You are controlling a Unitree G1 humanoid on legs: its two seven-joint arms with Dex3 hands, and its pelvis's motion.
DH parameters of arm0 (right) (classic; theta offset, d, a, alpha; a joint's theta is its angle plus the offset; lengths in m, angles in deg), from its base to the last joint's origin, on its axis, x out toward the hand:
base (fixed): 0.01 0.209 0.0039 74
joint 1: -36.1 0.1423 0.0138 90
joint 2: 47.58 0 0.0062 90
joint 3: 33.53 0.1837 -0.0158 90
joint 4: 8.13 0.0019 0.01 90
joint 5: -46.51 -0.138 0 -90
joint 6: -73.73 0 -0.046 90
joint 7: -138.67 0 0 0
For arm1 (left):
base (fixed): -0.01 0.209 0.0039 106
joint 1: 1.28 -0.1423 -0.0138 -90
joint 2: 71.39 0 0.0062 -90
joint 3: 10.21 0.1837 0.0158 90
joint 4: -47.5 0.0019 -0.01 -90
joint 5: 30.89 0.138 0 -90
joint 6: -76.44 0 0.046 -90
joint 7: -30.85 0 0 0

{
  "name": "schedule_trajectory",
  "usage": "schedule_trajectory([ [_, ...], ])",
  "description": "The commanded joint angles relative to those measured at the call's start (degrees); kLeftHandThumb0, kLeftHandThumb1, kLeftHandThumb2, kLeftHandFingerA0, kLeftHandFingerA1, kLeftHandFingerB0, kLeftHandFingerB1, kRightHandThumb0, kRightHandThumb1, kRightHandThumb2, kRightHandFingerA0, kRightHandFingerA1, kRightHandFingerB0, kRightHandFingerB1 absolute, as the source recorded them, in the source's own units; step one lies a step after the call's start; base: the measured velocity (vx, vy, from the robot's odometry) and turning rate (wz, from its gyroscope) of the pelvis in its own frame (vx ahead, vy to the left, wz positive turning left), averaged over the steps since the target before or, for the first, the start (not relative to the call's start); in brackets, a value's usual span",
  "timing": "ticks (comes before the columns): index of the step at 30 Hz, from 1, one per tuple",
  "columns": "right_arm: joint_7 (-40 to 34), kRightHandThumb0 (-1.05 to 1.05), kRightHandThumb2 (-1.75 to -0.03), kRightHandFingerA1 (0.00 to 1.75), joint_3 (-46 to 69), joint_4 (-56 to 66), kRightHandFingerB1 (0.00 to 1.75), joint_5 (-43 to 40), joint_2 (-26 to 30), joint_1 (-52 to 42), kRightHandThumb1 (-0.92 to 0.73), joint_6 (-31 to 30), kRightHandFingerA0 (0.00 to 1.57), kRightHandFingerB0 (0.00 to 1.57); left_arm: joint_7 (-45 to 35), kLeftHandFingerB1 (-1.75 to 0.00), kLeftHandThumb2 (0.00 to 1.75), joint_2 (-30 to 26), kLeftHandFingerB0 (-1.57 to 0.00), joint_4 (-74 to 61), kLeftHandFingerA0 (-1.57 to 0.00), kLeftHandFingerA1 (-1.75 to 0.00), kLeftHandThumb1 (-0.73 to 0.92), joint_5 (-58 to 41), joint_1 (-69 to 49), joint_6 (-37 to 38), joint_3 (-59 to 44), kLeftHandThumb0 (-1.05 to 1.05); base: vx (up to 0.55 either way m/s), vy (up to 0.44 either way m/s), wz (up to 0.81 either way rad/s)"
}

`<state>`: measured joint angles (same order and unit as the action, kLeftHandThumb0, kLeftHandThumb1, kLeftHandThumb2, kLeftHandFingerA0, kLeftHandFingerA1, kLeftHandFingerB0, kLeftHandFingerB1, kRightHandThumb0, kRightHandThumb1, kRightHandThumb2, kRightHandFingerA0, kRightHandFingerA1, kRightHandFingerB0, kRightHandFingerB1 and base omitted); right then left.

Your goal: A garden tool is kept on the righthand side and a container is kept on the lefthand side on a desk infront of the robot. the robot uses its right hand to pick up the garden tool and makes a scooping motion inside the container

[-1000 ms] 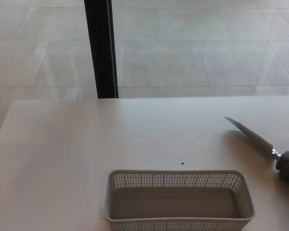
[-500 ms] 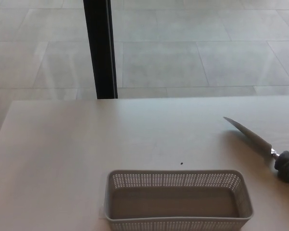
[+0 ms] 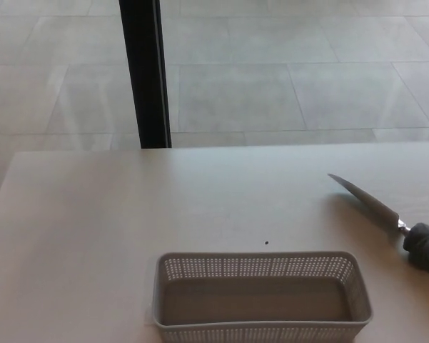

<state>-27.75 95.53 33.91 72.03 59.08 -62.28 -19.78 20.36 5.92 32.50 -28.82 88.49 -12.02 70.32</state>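
The garden tool [image 3: 375,208], a narrow trowel with a pointed metal blade and a dark grey handle, lies flat on the table [image 3: 93,236] at the right side, its tip pointing up and left and its handle running off the right edge of the head view. The container [image 3: 260,296], a grey perforated plastic basket, stands at the near edge, a little left of the tool and apart from it; what shows of its floor is bare.

Neither hand shows, so the state of the fingers cannot be told, and places cannot be tied to them; the tool's handle end lies toward the side from which the right hand would come.

The tool on the table and the container holding nothing fits two stages alike: the tool lying there awaiting a grasp, or laid back down once the scooping was over. The pictures do not settle which.

A tiny dark speck [image 3: 266,242] sits on the table just beyond the container. Behind the table stands a black post [image 3: 144,71] on a pale tiled floor [image 3: 271,71]. Nothing lies between tool and container.
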Motion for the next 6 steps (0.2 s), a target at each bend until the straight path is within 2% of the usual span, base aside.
schedule_trajectory([
  [1,-18.90,-0.39,-0.79,1.00,12.14,-15.86,0.60,-17.97,-9.06,-2.29,-0.48,13.03,0.71,0.27,1.87,-0.48,0.61,-0.67,-0.54,0.43,-0.61,-0.61,0.70,1.61,-1.75,-0.18,1.27,-0.52,0.00,0.000,0.00],
  [3,-19.50,-0.39,-0.79,1.00,12.73,-16.48,0.60,-18.32,-9.45,-2.36,-0.48,15.12,0.71,0.27,2.55,-0.48,0.61,-0.52,-0.54,0.42,-0.61,-0.61,0.70,1.82,-1.77,-0.37,1.49,-0.52,0.00,0.000,0.00],
  [4,-19.82,-0.31,-0.58,0.93,13.29,-17.24,0.57,-18.93,-10.23,-2.80,-0.62,17.96,0.64,0.31,2.49,-0.49,0.61,-0.25,-0.54,0.45,-0.62,-0.61,0.71,1.45,-1.93,-0.08,1.18,-0.49,0.00,0.000,0.00],
  [5,-21.21,-0.33,-0.58,0.80,12.05,-18.12,0.55,-17.47,-10.59,-3.35,-0.62,19.21,0.62,0.33,1.84,-0.49,0.61,-0.09,-0.52,0.55,-0.61,-0.61,0.70,0.52,-1.99,-0.18,0.34,-0.47,0.00,0.000,0.00],
  [6,-21.21,-0.33,-0.58,0.80,12.05,-18.12,0.55,-17.47,-10.59,-3.35,-0.62,19.21,0.62,0.33,1.84,-0.49,0.61,-0.09,-0.52,0.55,-0.61,-0.61,0.70,0.52,-1.99,-0.18,0.34,-0.47,0.00,0.000,0.00],
])
